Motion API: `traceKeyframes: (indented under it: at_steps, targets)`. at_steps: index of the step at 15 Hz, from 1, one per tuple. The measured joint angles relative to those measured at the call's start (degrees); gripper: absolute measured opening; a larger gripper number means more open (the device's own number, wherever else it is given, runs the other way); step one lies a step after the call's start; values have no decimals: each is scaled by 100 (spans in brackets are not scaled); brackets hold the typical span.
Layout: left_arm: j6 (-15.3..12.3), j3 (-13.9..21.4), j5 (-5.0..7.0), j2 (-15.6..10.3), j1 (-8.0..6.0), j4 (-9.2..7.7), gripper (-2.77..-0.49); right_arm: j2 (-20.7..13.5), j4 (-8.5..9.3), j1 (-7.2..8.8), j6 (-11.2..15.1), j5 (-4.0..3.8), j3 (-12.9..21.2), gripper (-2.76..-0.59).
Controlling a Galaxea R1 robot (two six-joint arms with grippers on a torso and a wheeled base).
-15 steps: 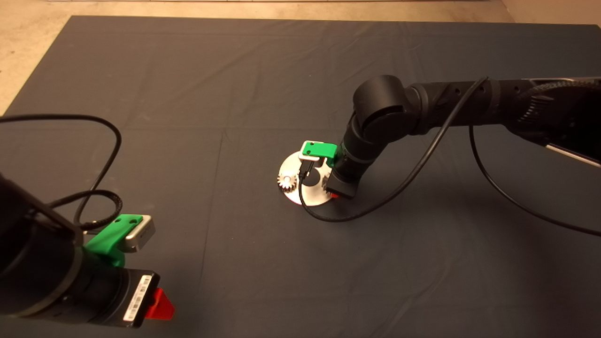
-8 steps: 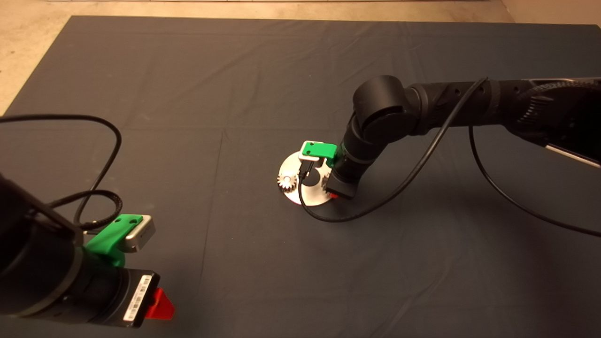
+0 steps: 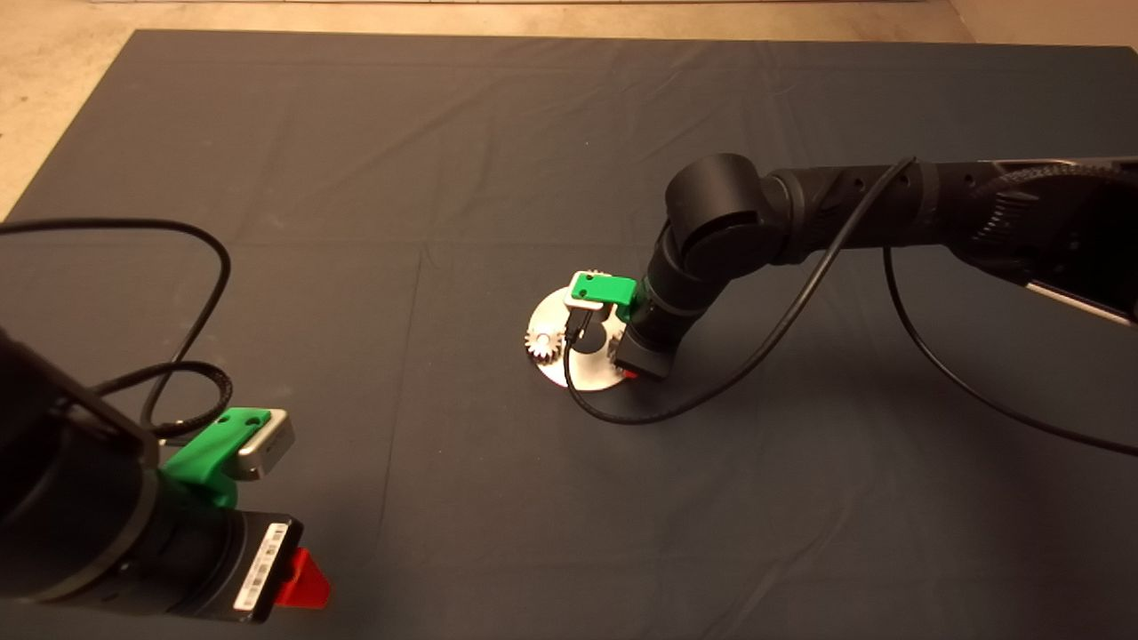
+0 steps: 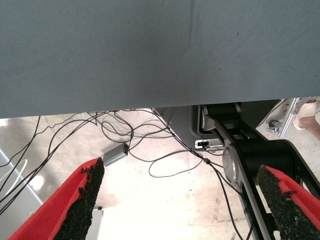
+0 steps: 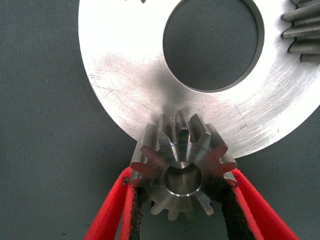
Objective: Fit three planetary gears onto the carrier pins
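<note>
The shiny round disc [image 3: 582,369] [image 5: 125,75] with a large centre hole lies mid-mat. My right gripper [image 3: 628,366] [image 5: 181,176] reaches down at the disc's right edge. Its red fingers [image 5: 112,212] press both sides of a planetary gear [image 5: 180,167]. That gear sits at the disc's rim, with no carrier pin showing in its centre hole. A second gear [image 3: 540,343] [image 5: 302,30] sits on the disc's left side. The pins are hidden. My left gripper [image 3: 298,582] [image 4: 180,200] is parked at the lower left, open and empty.
The right arm's black cable [image 3: 622,416] loops on the mat just in front of the disc. The left arm's cable [image 3: 204,267] arcs over the mat's left side. Past the mat's edge, the left wrist view shows floor cables [image 4: 150,150] and the robot's base.
The right arm has come down slightly over the disc. The left arm has not moved.
</note>
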Motion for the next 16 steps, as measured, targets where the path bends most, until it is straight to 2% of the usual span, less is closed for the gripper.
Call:
traceKeyframes:
  at_steps: [11, 15, 16]
  targets:
    - [0, 0, 1, 0, 30, 0, -109, 0, 0, -2, 0, 0, 0, -238]
    - [0, 0, 1, 0, 30, 0, -109, -5, 0, 0, 1, 9, 0, -230]
    - [0, 0, -2, 0, 30, 0, -109, -2, 2, 2, 1, 13, 0, -221]
